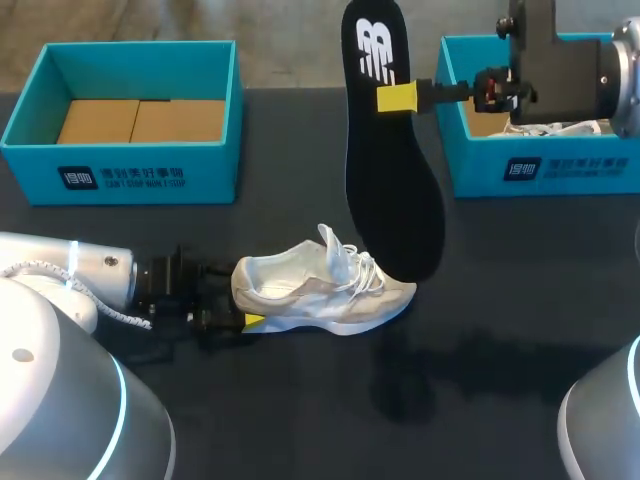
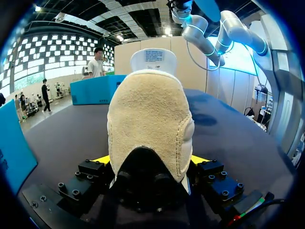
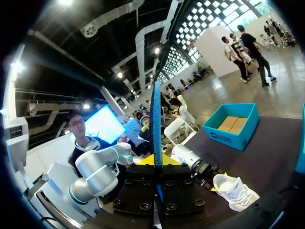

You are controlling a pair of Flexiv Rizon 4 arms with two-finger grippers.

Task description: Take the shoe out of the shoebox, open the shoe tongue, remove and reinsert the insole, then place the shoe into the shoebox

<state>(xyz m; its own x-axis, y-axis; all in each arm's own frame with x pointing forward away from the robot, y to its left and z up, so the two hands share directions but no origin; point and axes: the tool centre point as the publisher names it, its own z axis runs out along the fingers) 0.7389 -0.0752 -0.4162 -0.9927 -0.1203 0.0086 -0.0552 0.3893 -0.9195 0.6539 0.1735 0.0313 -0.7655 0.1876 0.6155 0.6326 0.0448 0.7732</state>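
Near the middle of the dark surface (image 1: 500,300) lies the white-and-beige mesh running shoe (image 1: 325,290), resting on its sole with the toe to the right. At its left end the left jaws, spread to heel width, clamp the heel — one yellow tip on each side. Above, the right jaws pinch the long black foam insole (image 1: 390,160) nearly shut — it hangs upright. One teal cardboard shoebox (image 1: 120,175) sits far left, a second teal shoebox (image 1: 580,170) far right.

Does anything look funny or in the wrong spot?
Yes: the black insole hangs upright in the air, pinched by the right end effector, instead of inside the white shoe on the table. That fits the insole job, though.
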